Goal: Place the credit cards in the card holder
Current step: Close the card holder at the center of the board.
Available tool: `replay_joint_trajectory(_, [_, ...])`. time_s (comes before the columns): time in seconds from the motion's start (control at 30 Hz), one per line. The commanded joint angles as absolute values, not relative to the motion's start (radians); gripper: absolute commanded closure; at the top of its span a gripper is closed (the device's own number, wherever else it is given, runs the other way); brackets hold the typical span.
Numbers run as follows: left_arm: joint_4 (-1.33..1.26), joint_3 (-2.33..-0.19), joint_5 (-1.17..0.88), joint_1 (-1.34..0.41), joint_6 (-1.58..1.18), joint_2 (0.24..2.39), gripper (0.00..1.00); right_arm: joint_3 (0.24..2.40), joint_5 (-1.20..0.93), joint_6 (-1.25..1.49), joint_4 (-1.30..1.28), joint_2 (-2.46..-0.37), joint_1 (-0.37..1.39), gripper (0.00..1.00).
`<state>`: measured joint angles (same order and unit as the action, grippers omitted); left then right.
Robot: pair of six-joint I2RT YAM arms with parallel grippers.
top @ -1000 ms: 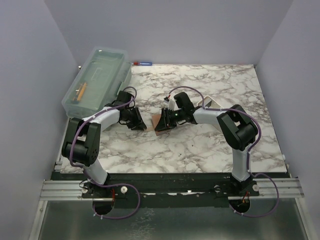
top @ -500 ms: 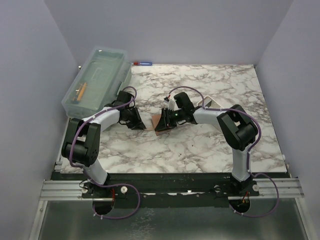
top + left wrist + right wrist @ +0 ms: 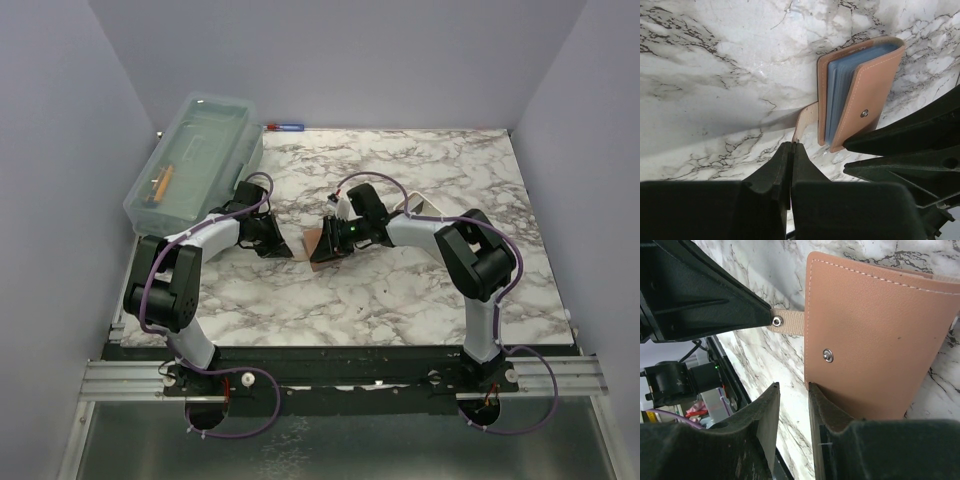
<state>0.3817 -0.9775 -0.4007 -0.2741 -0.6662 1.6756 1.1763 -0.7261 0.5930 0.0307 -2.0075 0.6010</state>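
Card holder [image 3: 865, 95] on worktop [image 3: 400, 290], right of clear box [image 3: 195, 160]. Left tool [image 3: 791, 150] pinched shut on strap [image 3: 805, 120]. Right tool [image 3: 794, 405] jaws narrowly apart at cover edge, clamping nothing. We judge leather light, floppy: grip cover edge, not strap.

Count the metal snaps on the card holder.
2. One snap sits on the card holder cover. The other snap is at the free end of its strap. More may be hidden inside.

The card holder [image 3: 318, 243] lies mid-table [image 3: 420, 180], the lidded box [image 3: 195, 160] on the far-left corner
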Motion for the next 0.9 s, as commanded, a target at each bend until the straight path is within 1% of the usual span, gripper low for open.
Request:
replay_joint_trajectory(0.0, [0.360,-0.977,-0.432,-0.269,-0.666,1.682,1.00,1.216,-0.635,0.536,-0.069,-1.962,0.595,0.67])
replay_joint_trajectory(0.13, [0.373,-0.977,-0.436,-0.268,-0.652,1.671,1.00,1.247,-0.558,0.506,-0.128,-1.923,0.579,0.65])
replay_joint_trajectory(0.33, [0.395,-0.984,-0.439,-0.269,-0.618,1.654,1.00,1.283,-0.540,0.446,-0.173,-1.969,0.549,0.65])
replay_joint_trajectory(0.43, [0.401,-0.989,-0.442,-0.268,-0.606,1.644,1.00,1.268,-0.593,0.462,-0.133,-2.013,0.552,0.68])
replay_joint_trajectory(0.53, [0.409,-0.995,-0.444,-0.269,-0.599,1.632,1.00,1.233,-0.627,0.500,-0.066,-2.047,0.577,0.76])
replay_joint_trajectory(0.63, [0.418,-1.002,-0.469,-0.269,-0.586,1.630,1.00,1.193,-0.633,0.544,-0.011,-2.066,0.620,0.77])
replay_joint_trajectory(0.87, [0.459,-1.027,-0.486,-0.271,-0.556,1.635,1.00,1.087,-0.501,0.694,0.093,-2.074,0.650,0.80])
